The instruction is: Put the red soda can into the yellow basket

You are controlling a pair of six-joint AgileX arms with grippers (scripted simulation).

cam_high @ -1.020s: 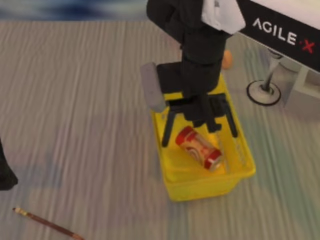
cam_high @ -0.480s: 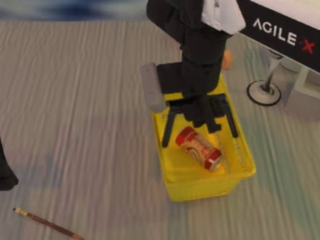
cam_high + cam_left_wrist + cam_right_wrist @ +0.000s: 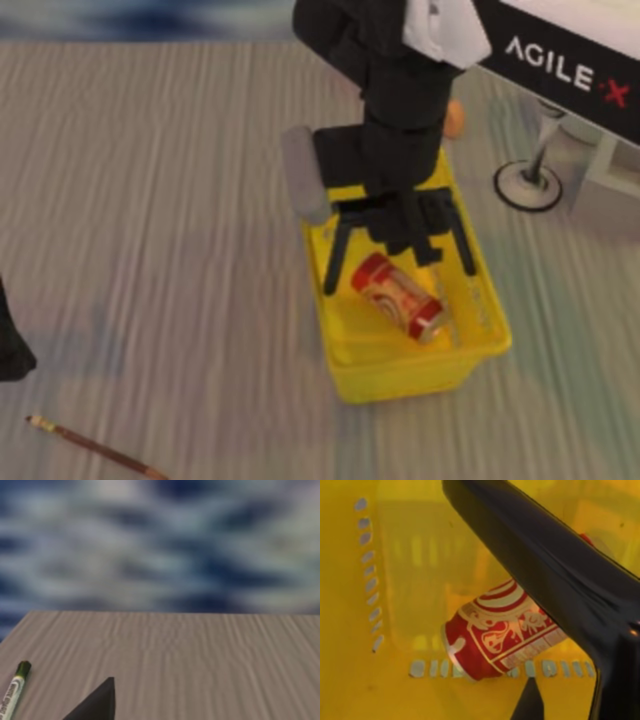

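The red soda can (image 3: 398, 297) lies on its side on the floor of the yellow basket (image 3: 400, 375), free of any grip. My right gripper (image 3: 408, 242) hangs open just above the basket's far half, over the can. In the right wrist view the can (image 3: 500, 632) rests against the slotted basket wall (image 3: 350, 630). A black gripper finger (image 3: 555, 575) crosses in front of it, and one fingertip (image 3: 530, 702) shows below. My left arm (image 3: 10, 350) is parked at the table's left edge, and one of its fingers (image 3: 97, 705) shows over bare table.
My right wrist's grey camera sits above the basket's far left corner. A pencil (image 3: 95, 448) lies at the front left. A green-capped marker (image 3: 12, 692) lies near the left gripper. A white round-based stand (image 3: 527, 185) and an orange object (image 3: 455, 120) sit at the back right.
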